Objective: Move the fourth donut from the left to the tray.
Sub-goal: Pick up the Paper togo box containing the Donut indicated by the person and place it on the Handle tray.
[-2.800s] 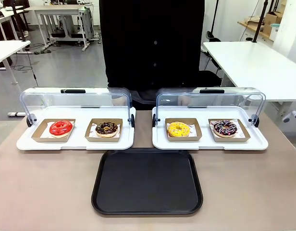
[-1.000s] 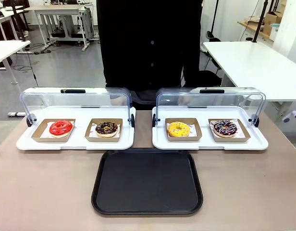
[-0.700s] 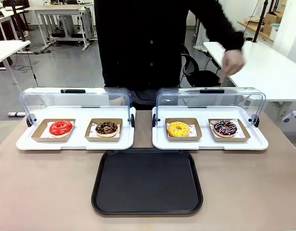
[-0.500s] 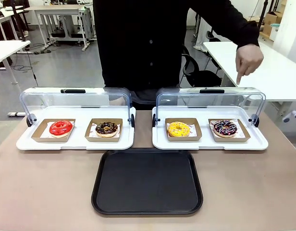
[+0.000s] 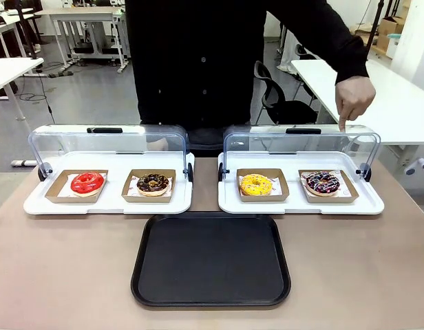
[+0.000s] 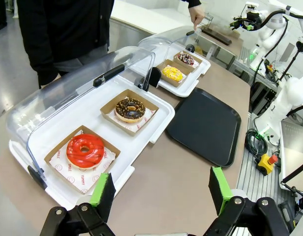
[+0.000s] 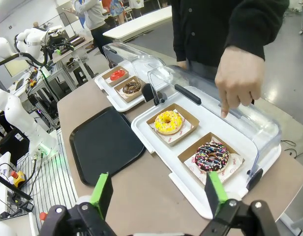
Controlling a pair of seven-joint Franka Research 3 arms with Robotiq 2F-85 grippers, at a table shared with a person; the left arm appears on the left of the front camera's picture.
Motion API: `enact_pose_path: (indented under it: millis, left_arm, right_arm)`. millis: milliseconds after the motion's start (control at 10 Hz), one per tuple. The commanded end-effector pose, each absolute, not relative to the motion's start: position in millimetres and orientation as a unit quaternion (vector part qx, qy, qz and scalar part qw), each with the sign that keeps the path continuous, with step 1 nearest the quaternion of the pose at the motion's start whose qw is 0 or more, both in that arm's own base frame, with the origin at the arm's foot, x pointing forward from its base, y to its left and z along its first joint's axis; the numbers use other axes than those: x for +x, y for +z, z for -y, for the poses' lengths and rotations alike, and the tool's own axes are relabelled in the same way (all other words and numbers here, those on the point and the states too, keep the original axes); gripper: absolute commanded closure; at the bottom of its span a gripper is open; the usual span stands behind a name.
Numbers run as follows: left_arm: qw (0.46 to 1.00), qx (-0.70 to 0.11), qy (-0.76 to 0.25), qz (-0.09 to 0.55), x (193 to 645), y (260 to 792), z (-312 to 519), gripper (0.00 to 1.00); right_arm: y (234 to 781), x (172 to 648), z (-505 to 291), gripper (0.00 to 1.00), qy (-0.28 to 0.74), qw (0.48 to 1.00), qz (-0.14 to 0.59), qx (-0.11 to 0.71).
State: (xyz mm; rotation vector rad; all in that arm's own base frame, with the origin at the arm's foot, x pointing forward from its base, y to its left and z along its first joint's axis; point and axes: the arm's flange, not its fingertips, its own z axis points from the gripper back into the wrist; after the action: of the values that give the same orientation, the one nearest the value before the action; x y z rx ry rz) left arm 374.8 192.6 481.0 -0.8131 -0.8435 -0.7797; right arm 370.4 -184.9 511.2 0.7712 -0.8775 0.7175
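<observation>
The fourth donut [image 5: 323,183], chocolate-glazed with pink and white drizzle, lies in a brown cardboard holder on the right white display tray [image 5: 300,206]; it shows too as the fourth donut [image 7: 211,157] and, far off, the fourth donut [image 6: 186,59]. The black tray [image 5: 211,259] lies bare at the table's front middle, also the tray [image 7: 106,142] and the tray [image 6: 205,125]. A person's hand [image 5: 354,98] points down over the lid above that donut. My left gripper [image 6: 159,191] hangs open above the table's left end. High above the table's right end, my right gripper [image 7: 155,192] is open too.
Left of the fourth donut sits a yellow donut [image 5: 256,184]. The left display tray [image 5: 109,201] carries a red donut [image 5: 87,182] and a chocolate crumb donut [image 5: 153,183]. Both clear lids [image 5: 301,144] stand tipped open at the back. The person stands at the far edge.
The person's arm has swung out to the right, and the hand has come down to point over the right display's lid. Nothing on the table has moved.
</observation>
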Motion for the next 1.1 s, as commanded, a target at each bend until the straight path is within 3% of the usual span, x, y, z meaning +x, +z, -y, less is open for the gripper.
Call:
enact_pose_path:
  millis: [0, 1000]
  left_arm:
    - [0.752, -0.377, -0.362, 0.402, 378.0, 482.4, -193.9, 0.00]
    - [0.752, -0.377, -0.362, 0.402, 378.0, 482.4, -193.9, 0.00]
  right_arm:
    - [513.0, 373.7, 184.6, 0.00, 0.336, 0.763, 0.420, 0.358]
    - [513.0, 373.7, 184.6, 0.00, 0.336, 0.763, 0.420, 0.358]
